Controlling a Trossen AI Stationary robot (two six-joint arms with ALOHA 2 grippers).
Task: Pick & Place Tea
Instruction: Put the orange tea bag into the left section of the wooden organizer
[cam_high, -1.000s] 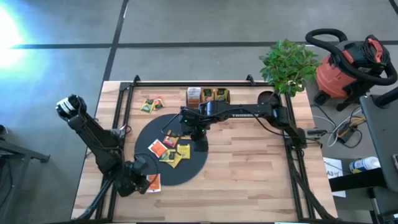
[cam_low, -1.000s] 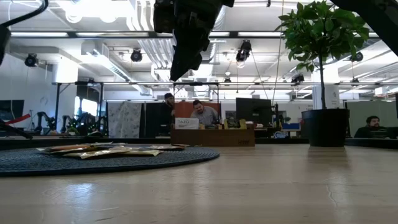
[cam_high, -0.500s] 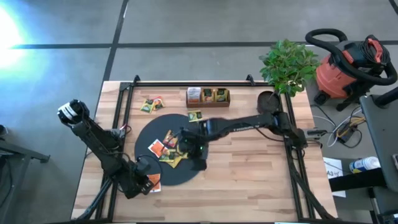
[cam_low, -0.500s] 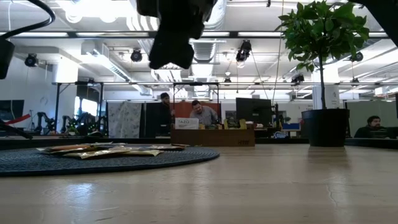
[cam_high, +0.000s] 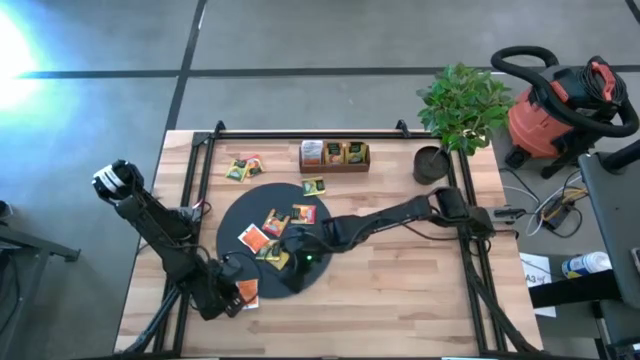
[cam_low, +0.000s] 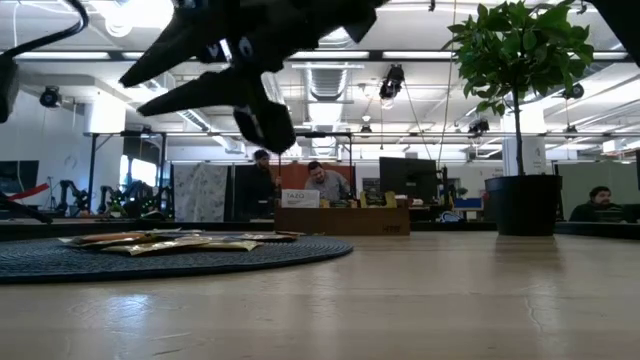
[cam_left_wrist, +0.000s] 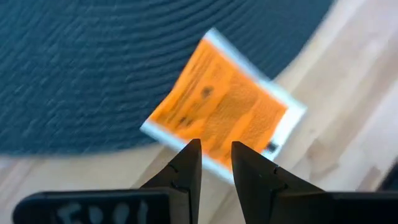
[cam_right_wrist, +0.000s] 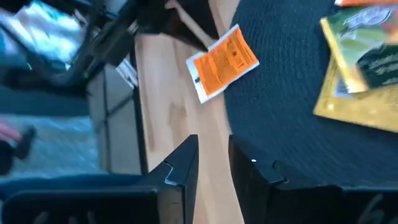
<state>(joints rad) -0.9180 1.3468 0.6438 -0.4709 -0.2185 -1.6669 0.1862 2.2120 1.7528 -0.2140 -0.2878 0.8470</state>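
An orange tea packet (cam_left_wrist: 221, 112) lies flat across the black disc's near-left rim (cam_high: 262, 290), half on the disc and half on the wood. My left gripper (cam_left_wrist: 216, 149) points down over the packet's near edge, its fingers a narrow gap apart with nothing between them. My right gripper (cam_right_wrist: 213, 152) hangs open above the disc's near part (cam_high: 288, 264), slanting toward that same orange packet (cam_right_wrist: 222, 62). Several more packets (cam_high: 272, 238) lie flat on the disc. A green one (cam_high: 313, 186) lies at its far rim. My left gripper's fingertips (cam_left_wrist: 189, 152) stand over the orange packet's near edge (cam_left_wrist: 208, 149), coming from above. I cannot tell whether they touch it. The packet lies flat, one part on the disc and one on the table.
A wooden tray (cam_high: 335, 155) with packets stands at the far edge, with two loose packets (cam_high: 242, 168) to its left. A potted plant (cam_high: 460, 105) fills the far right corner. Black frame rails (cam_high: 300, 133) border the table. Bare wood lies right of the disc.
My right gripper has swung from the disc's far middle toward the near-left edge, sinking and rolling over as it went. It now hangs over the disc's near part. The packets on the disc have stayed where they were.
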